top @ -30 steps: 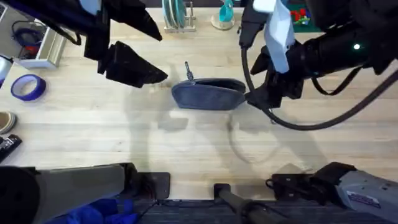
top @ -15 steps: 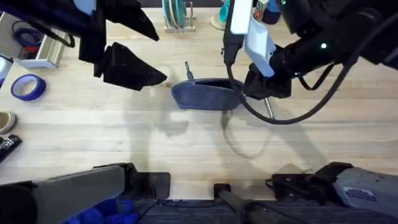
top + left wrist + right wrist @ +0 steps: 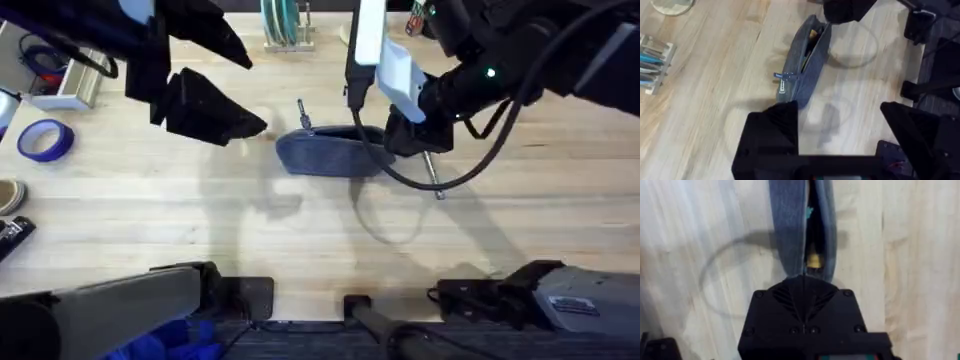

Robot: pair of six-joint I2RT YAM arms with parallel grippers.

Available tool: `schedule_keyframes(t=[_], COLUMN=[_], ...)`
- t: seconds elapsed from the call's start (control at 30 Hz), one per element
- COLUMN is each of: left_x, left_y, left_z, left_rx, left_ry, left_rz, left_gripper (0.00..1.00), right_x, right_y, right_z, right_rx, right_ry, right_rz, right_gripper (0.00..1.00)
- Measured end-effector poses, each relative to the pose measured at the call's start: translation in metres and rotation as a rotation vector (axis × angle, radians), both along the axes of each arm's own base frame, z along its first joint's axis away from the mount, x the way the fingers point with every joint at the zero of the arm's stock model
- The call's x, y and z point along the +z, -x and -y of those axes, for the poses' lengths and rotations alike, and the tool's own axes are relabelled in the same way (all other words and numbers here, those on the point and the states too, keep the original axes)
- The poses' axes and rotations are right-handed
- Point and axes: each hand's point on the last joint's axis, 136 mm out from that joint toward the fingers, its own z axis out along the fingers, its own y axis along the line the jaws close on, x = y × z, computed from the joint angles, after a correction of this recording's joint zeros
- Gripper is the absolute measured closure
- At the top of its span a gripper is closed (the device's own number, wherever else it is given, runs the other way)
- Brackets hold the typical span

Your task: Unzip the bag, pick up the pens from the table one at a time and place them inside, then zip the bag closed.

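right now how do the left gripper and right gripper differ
The left gripper is open; the right gripper is shut. The left gripper hangs apart from the bag, off its pull end; the right gripper sits at the bag's other end. Both are black.

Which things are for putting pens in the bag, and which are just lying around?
For the job:
bag
pen beside it
table

Just lying about:
blue tape roll
plate rack
white tray
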Motion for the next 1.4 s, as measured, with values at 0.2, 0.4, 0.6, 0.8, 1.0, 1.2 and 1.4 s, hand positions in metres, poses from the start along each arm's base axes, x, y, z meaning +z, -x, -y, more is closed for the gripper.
schedule_keyframes(t=[0.2, 0.4, 0.6, 0.8, 1.0, 1.2, 1.4], left_x=[0.000, 0.000, 0.000, 0.000, 0.000, 0.000, 0.000], left_y=[0.000, 0.000, 0.000, 0.000, 0.000, 0.000, 0.000], left_z=[0.000, 0.000, 0.000, 0.000, 0.000, 0.000, 0.000], left_rx=[0.009, 0.013, 0.013, 0.016, 0.019, 0.019, 0.019], left_ry=[0.000, 0.000, 0.000, 0.001, 0.001, 0.001, 0.001], left_rz=[-0.009, -0.012, -0.012, -0.015, -0.018, -0.018, -0.018], left_gripper=[0.004, 0.004, 0.004, 0.004, 0.005, 0.004, 0.004], right_x=[0.002, -0.009, -0.024, -0.034, -0.041, -0.053, -0.053], right_y=[-0.005, -0.006, -0.011, -0.021, -0.025, -0.028, -0.029], right_z=[-0.003, -0.003, -0.006, -0.008, -0.010, -0.012, -0.012], right_rx=[0.004, 0.004, 0.003, -0.002, -0.003, -0.001, 0.000], right_ry=[-0.011, 0.006, 0.022, 0.028, 0.033, 0.044, 0.043], right_rz=[0.022, -0.010, -0.036, -0.032, -0.036, -0.057, -0.055], right_gripper=[0.971, 0.971, 0.971, 0.971, 0.971, 0.971, 0.959])
